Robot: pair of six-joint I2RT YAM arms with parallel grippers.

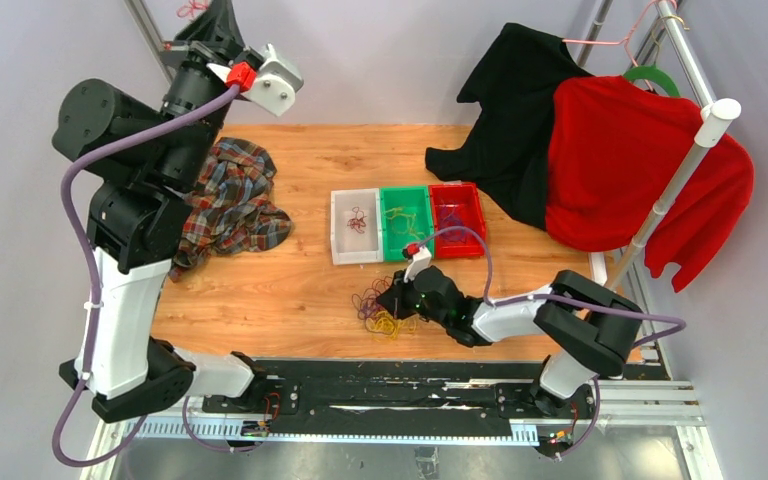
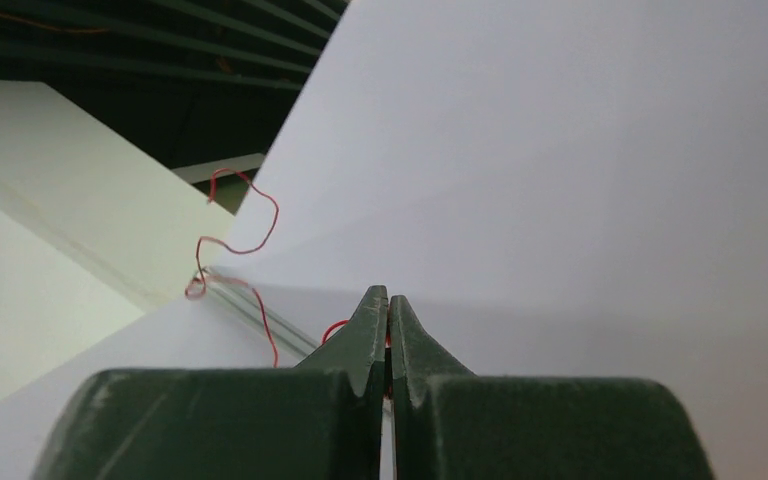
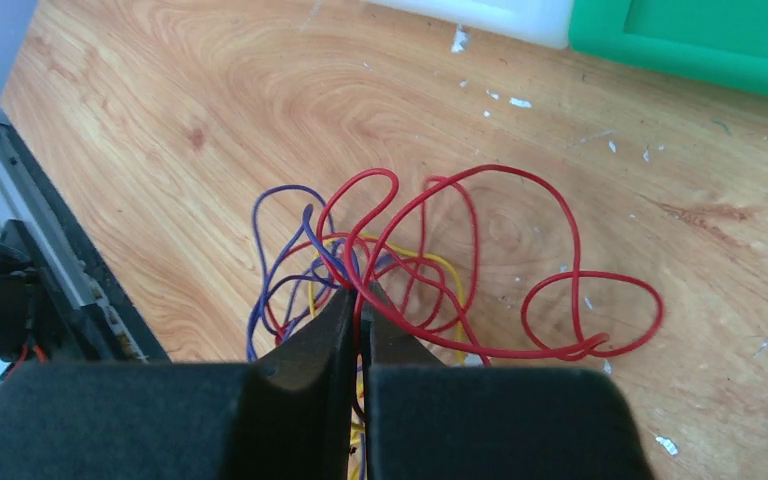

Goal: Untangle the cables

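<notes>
At six o'clock on the desk (image 1: 300, 290), the right tool (image 3: 358, 296) pinches the cables (image 3: 440, 260); the raised left tool (image 2: 389, 296) clamps a red cable (image 2: 250, 215).

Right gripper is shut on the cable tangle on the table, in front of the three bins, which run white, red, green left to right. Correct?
Not quite: in the top external view they run white bin, green bin, red bin left to right. The rest holds: the right gripper is shut on the cables on the table, in front of them.

Red, purple, yellow cables (image 3: 400, 265); plaid shirt (image 1: 232, 195); wood-grain table (image 1: 300, 290).
</notes>
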